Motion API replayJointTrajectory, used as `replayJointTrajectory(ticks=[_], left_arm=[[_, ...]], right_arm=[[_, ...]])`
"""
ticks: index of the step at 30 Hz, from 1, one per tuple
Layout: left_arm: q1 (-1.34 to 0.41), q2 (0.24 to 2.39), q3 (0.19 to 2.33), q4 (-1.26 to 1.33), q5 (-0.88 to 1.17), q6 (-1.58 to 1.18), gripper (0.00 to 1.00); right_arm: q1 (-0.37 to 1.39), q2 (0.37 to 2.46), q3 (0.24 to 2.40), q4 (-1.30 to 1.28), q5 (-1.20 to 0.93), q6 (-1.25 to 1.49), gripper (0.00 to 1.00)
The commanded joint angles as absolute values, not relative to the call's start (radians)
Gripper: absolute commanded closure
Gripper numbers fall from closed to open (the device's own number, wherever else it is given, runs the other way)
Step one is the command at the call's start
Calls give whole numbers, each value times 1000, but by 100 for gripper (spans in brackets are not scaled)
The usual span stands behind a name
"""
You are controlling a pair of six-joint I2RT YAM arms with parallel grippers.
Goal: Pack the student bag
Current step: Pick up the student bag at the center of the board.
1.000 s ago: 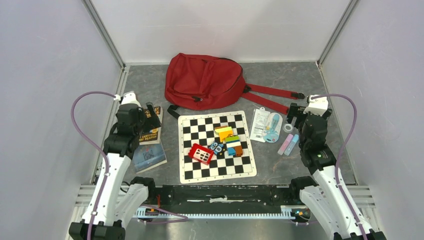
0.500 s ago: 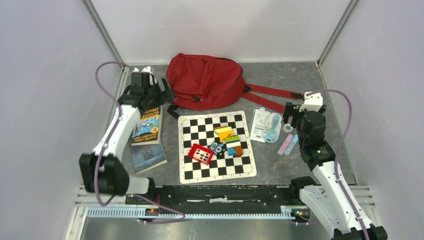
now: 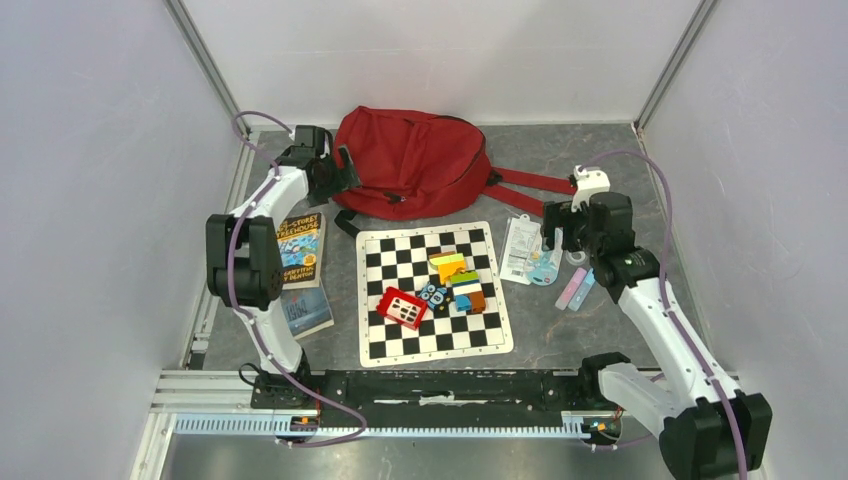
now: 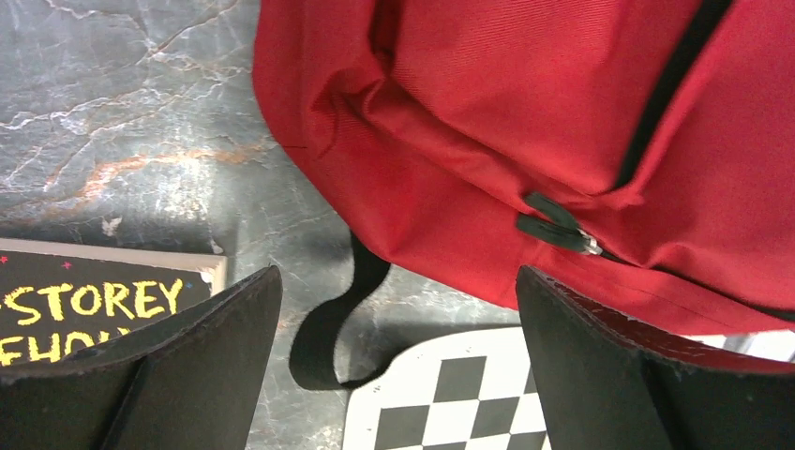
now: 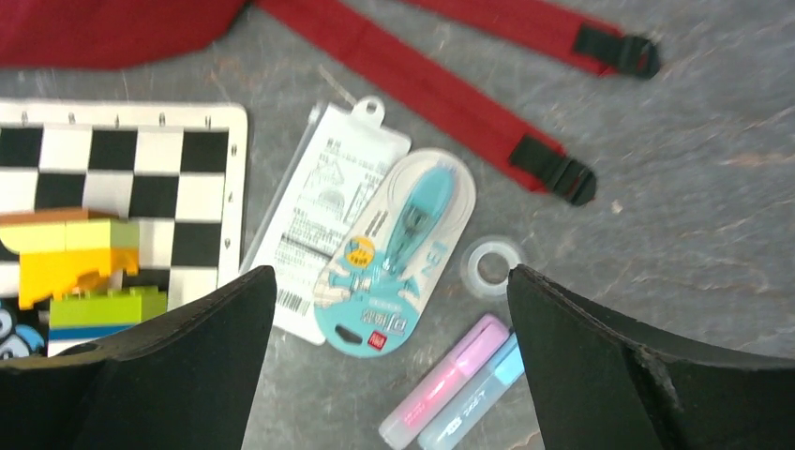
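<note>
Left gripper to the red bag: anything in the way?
Nothing visible. The left gripper, jaws open, is at the student bag's left edge. The wrist view shows only table and the bag's own black strap loop before the fabric. The book and chessboard lie off that line.

"STOREY" in yellow on book cover (image 4: 103, 281), packet (image 5: 319, 206) print unreadable

Two white arms (image 3: 668, 325) with black joints and looping purple cables (image 3: 664, 205).
</note>
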State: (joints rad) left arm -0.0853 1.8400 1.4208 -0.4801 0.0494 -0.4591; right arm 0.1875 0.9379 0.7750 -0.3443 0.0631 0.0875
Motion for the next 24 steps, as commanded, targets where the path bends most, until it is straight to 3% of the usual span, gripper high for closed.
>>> replayJointTrajectory(ticks=[1, 7, 11, 14, 18, 24], left_arm=[[-79, 1905, 1492, -444, -52, -433, 0], [-74, 2005, 1558, -460, -64, -418, 0], [-64, 2031, 1563, -425, -28, -406, 9], [-54, 2053, 1563, -357, 83, -380, 22], [-43, 2076, 1568, -293, 261, -376, 50], [-43, 1983, 1548, -252, 298, -384, 92]], right_arm=[[187, 969, 807, -422, -52, 80, 2], [192, 958, 764, -425, -150, 100, 8], [199, 967, 762, -444, -150, 104, 9], [209, 978, 771, -456, -155, 115, 8], [229, 981, 785, -468, -159, 137, 8], [252, 960, 750, -466, -142, 159, 8]])
